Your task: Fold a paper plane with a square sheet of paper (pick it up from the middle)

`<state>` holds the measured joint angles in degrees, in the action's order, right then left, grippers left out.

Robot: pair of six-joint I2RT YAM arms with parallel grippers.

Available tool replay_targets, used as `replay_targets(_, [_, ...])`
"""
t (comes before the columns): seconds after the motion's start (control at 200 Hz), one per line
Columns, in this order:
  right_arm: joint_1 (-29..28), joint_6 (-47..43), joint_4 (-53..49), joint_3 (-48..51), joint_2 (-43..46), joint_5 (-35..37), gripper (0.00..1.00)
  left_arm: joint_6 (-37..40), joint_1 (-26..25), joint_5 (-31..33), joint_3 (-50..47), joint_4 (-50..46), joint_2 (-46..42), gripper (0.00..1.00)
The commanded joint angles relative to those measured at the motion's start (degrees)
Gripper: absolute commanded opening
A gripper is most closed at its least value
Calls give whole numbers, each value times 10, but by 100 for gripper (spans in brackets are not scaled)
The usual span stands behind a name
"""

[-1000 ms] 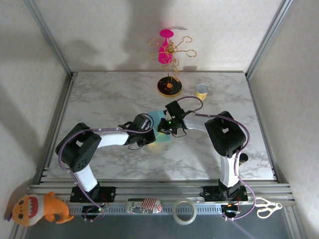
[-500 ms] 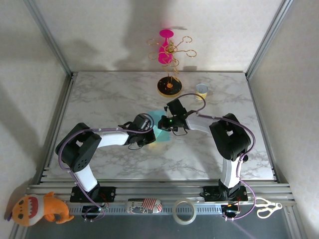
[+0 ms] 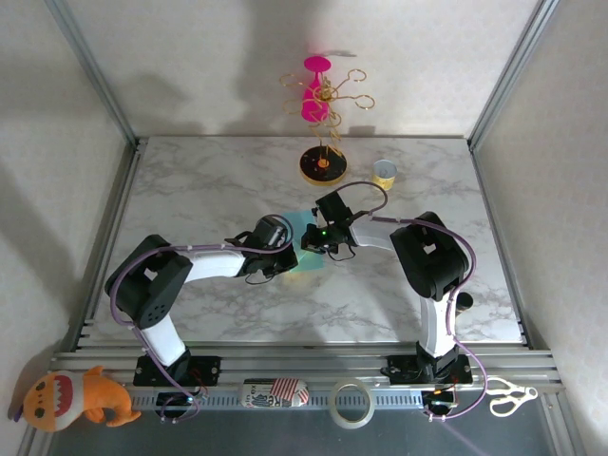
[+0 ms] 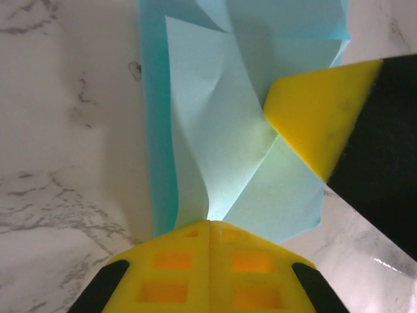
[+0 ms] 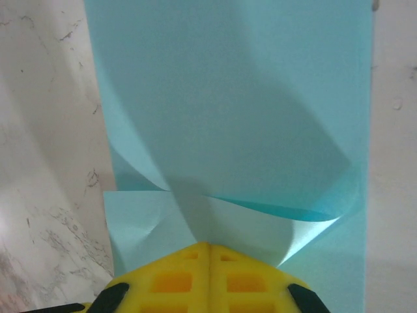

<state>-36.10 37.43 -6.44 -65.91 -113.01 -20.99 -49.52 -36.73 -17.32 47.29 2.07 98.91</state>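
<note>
The square sheet of paper [image 3: 306,258] is teal, partly folded, and lies on the marble table between my two arms. In the left wrist view the paper [image 4: 221,130] has a pale flap curling up and narrowing into my left gripper [image 4: 210,223], whose yellow fingers are shut on it. The right gripper's yellow finger [image 4: 313,117] touches the same flap from the right. In the right wrist view a raised fold of the paper [image 5: 228,98] runs into my shut right gripper [image 5: 208,245]. From above, the left gripper [image 3: 288,255] and right gripper [image 3: 313,241] nearly meet over the sheet.
Behind the paper stands a round black-and-yellow stand base [image 3: 323,166] with gold wire arms and a pink glass [image 3: 315,90]. A small yellow cup [image 3: 384,174] sits to its right. On the front rail lie a plush toy [image 3: 76,397], a tape roll [image 3: 350,404] and scissors [image 3: 508,394].
The right arm swung slightly outward and up, then came back to nearly where it was. The left arm and the paper have hardly moved.
</note>
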Motion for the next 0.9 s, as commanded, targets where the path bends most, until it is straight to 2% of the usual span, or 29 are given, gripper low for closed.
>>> replay_targets(0.0, [-2, -11, -17, -1, -17, -6, 0, -10, -3, 35, 15, -1, 18, 3])
replay_targets(0.255, [11, -35, -8, -2, -22, -9, 0, -15, -2, 53, 0, -38, 26, 0])
replay_targets(0.441, [66, -58, 21, -6, -36, -5, 0, -17, 1, 50, -23, -52, 17, 0])
replay_targets(0.591, [102, -28, 25, -30, -39, 15, 0, -16, 3, 44, -32, -50, 16, 0])
replay_targets(0.751, [103, -13, 50, -18, 5, 23, 0, -13, 3, 34, -26, -41, 15, 0])
replay_targets(0.891, [90, -22, 66, 17, 47, -1, 0, -7, 3, 27, -17, -45, 12, 0])
